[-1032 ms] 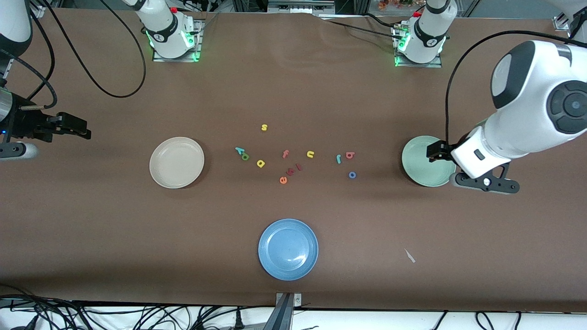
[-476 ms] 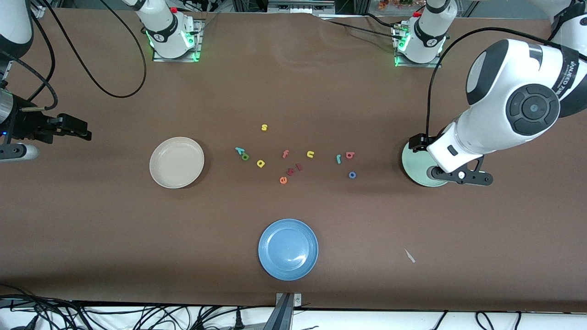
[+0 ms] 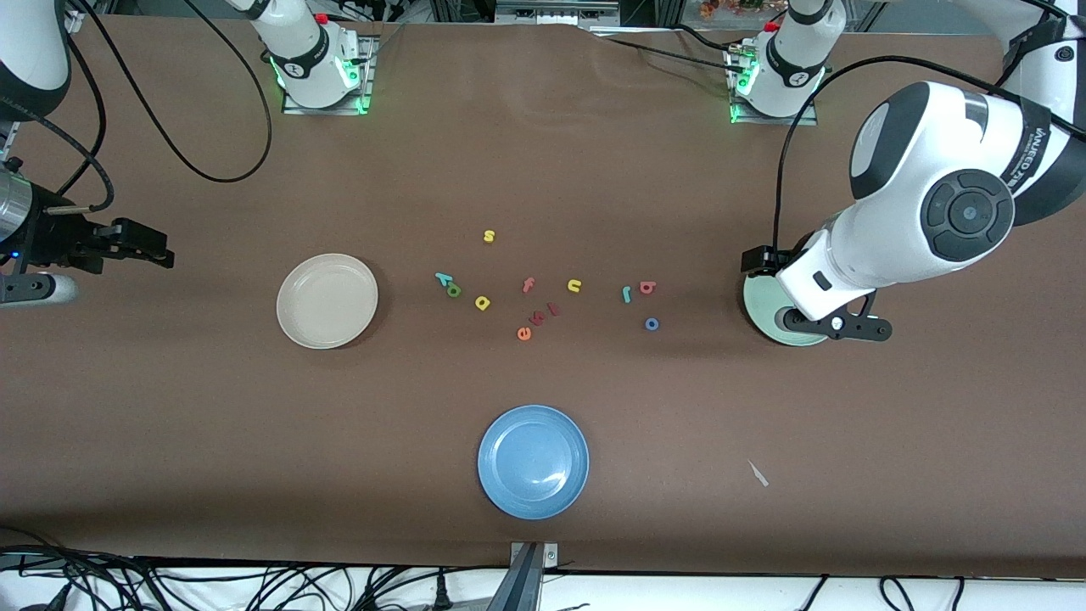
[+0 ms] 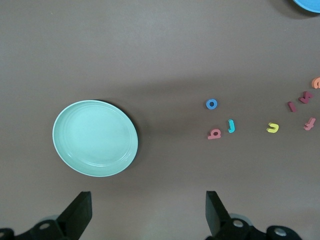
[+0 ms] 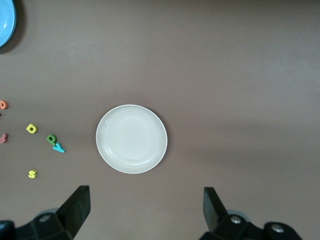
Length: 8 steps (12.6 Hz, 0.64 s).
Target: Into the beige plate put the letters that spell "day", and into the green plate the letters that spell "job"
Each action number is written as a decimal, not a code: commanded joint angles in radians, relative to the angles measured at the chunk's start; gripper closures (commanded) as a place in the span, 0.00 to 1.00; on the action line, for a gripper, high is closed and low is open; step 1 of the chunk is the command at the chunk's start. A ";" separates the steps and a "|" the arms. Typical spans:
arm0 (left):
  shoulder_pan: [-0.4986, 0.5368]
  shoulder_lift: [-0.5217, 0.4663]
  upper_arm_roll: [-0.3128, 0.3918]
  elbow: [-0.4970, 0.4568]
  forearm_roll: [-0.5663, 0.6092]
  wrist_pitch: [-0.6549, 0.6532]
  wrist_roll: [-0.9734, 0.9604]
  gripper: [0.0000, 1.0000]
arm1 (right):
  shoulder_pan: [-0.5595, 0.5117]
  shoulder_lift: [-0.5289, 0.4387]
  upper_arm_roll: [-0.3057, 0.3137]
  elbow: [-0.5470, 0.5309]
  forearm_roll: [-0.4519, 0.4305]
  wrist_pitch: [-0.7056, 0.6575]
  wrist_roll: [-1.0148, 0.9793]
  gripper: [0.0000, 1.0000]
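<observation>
Three plates on the brown table (image 3: 212,441), all holding nothing: beige plate (image 3: 327,300) toward the right arm's end, green plate (image 3: 764,310) toward the left arm's end, blue plate (image 3: 533,461) between them and nearest the front camera

"day" letters lie on the table between the beige plate and the middle cluster: teal y (image 3: 441,277) touching green rounded letter (image 3: 454,291), yellow rounded letter (image 3: 482,302) just beside them

"job" letters lie nearer the green plate: teal j (image 3: 626,294) beside red-pink b (image 3: 647,288), blue o (image 3: 652,323) a little nearer the front camera than those two

Other letters: yellow s (image 3: 489,236) farthest from the front camera, red f (image 3: 528,285), yellow u (image 3: 574,286), red i (image 3: 552,309), red k (image 3: 536,318), orange e (image 3: 523,333) in the middle

Left gripper (image 4: 147,212): up in the air over the green plate's edge, jaws spread wide, nothing between them. Arm hides part of that plate in the front view

Right gripper (image 3: 161,255): over bare table at the right arm's end, well apart from the beige plate, jaws wide apart, nothing held
</observation>
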 commanded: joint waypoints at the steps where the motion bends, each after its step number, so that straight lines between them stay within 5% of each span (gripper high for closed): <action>1: 0.006 -0.020 0.007 -0.004 -0.028 -0.007 -0.008 0.00 | 0.001 -0.008 -0.001 0.000 0.021 0.015 0.008 0.00; 8: 0.021 -0.016 0.008 -0.015 -0.027 -0.019 0.002 0.00 | -0.007 -0.007 -0.006 -0.014 0.050 0.027 0.000 0.00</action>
